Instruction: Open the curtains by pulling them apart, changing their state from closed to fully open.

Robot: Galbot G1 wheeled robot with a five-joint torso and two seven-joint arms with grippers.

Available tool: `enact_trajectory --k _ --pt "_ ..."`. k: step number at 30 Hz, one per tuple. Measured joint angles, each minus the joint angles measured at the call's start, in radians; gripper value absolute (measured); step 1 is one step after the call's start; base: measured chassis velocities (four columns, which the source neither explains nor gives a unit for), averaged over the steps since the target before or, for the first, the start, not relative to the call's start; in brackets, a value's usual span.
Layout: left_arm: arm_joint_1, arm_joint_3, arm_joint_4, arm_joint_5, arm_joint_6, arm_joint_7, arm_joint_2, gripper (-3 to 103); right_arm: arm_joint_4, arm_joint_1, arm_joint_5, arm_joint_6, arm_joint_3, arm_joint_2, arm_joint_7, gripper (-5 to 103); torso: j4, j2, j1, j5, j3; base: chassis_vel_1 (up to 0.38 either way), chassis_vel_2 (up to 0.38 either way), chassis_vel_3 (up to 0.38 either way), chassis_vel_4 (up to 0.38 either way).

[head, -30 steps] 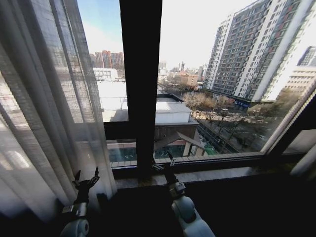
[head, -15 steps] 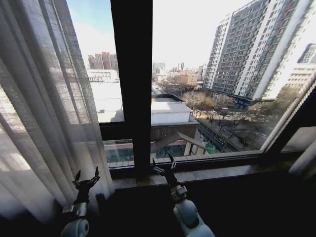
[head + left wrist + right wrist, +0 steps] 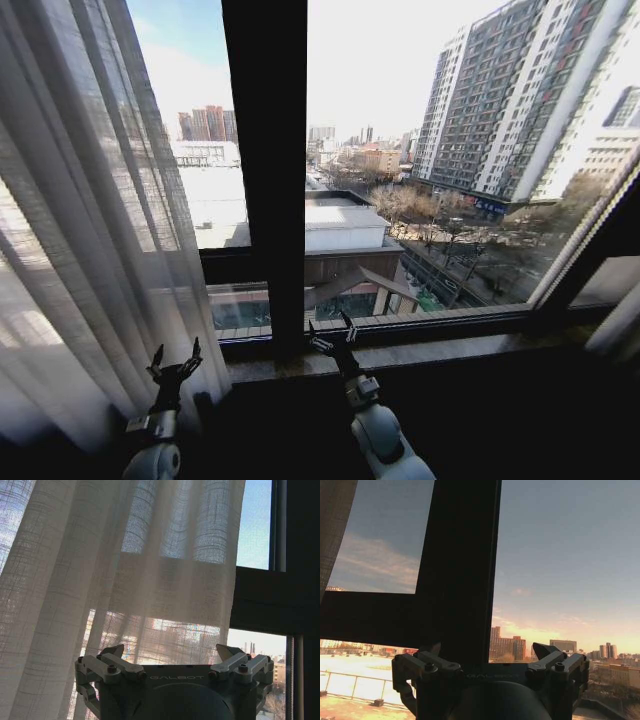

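The sheer curtains (image 3: 90,230) hung gathered at the left side of the window, and both grippers were empty.

The pleated cream fabric covered the left pane only; the dark window frame (image 3: 265,170) and the glass to its right stood bare. The left gripper (image 3: 175,363) was low beside the bottom edge of the curtains, its fingers spread wide and holding nothing; whether a fingertip touched the fabric could not be told. The right gripper (image 3: 333,335) was in front of the window sill (image 3: 450,345), at the foot of the frame, also spread wide and pinching nothing.
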Motion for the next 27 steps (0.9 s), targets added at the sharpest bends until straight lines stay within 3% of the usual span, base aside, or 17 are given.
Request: enact_trajectory --k 27 --pt "0.000 0.000 0.000 0.000 0.000 0.000 0.000 100 -0.002 0.001 0.000 0.000 0.000 0.000 0.001 100 0.0000 0.000 0.000 0.0000 0.000 0.000 0.000 0.000 0.000"
